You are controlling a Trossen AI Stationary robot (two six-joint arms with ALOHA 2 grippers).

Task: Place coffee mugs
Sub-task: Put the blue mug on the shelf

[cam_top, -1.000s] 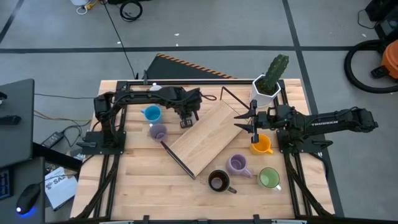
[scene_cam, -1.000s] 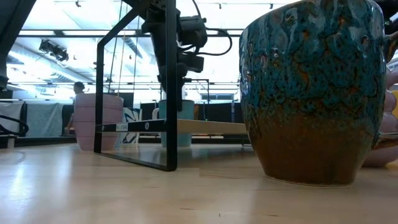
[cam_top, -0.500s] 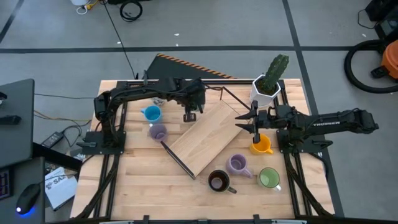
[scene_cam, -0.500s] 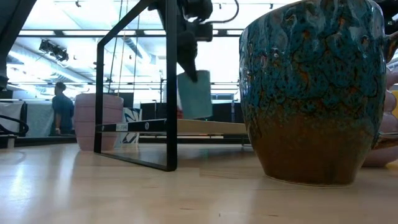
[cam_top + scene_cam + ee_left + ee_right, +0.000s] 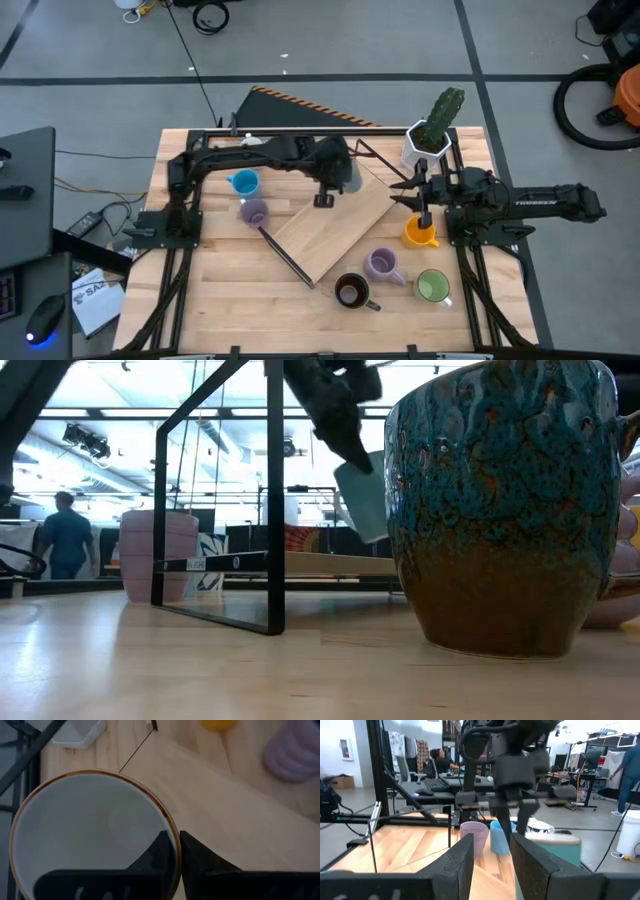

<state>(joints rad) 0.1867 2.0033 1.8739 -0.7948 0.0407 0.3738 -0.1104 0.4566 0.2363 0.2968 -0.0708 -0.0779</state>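
My left gripper point(image 5: 335, 178) is shut on a pale grey mug point(image 5: 347, 177) with a brown rim. It holds the mug in the air over the far end of the slanted wooden board point(image 5: 330, 225). In the low view this mug point(image 5: 363, 495) hangs tilted. My right gripper point(image 5: 418, 195) is open and hovers just beyond the orange mug point(image 5: 420, 232) without touching it. The blue mug point(image 5: 243, 182) and a lavender mug point(image 5: 253, 211) stand at the left. Another lavender mug point(image 5: 382, 264), the green mug point(image 5: 433, 287) and the dark brown mug point(image 5: 351, 291) stand on their bases near the front. My left gripper point(image 5: 174, 845) pinches the pale grey mug's wall at the rim point(image 5: 167, 820), one finger point(image 5: 160, 850) inside the cup and one outside. The fingers come from above, slanting down. The mug is lifted clear of the board and hangs tilted below them.
A white faceted pot with a cactus point(image 5: 430, 140) stands at the far right corner, close behind my right gripper. The board rests on a black metal frame point(image 5: 270, 500). The dark brown mug point(image 5: 500, 510) fills the right of the low view. People move about in the room behind.
My left gripper has lifted the pale grey mug clear and carried it toward the table's right, over the board's far end. The mug has tipped from upright to tilted. My right gripper has stayed by the orange mug.
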